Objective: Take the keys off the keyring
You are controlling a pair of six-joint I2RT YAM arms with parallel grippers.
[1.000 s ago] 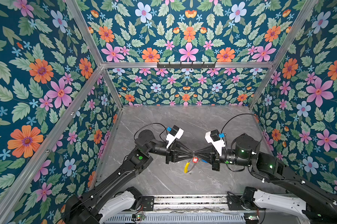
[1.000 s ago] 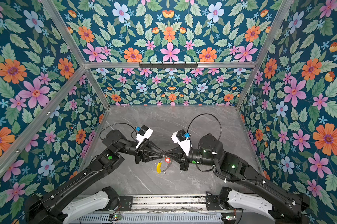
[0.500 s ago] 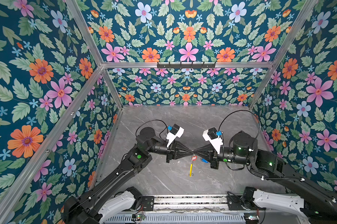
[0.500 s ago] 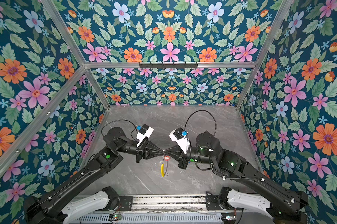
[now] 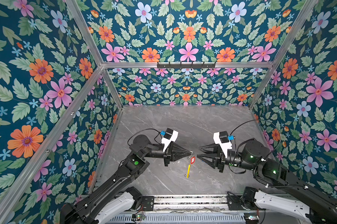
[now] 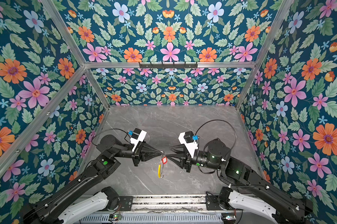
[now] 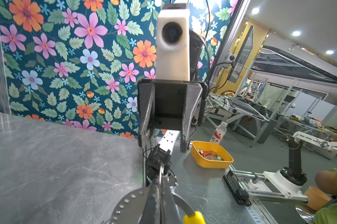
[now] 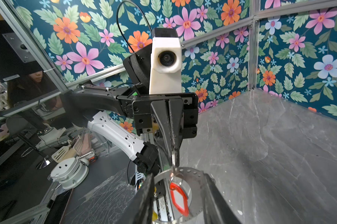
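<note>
Left jaws clench the keyring (image 5: 188, 169), which hangs below them with the red-tagged key (image 5: 192, 160). Right jaws stand released just beside it.

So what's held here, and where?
Left gripper pinches the keyring by a split ring on its rim; it hangs below. Right gripper is open, empty.

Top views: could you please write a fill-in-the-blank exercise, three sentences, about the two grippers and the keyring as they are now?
The left gripper is ___ on the keyring, which hangs below its tips.
The jaws of the right gripper stand ___.
The plastic tag hanging on the keyring is ___.
Missing words: shut; open; red.
</note>
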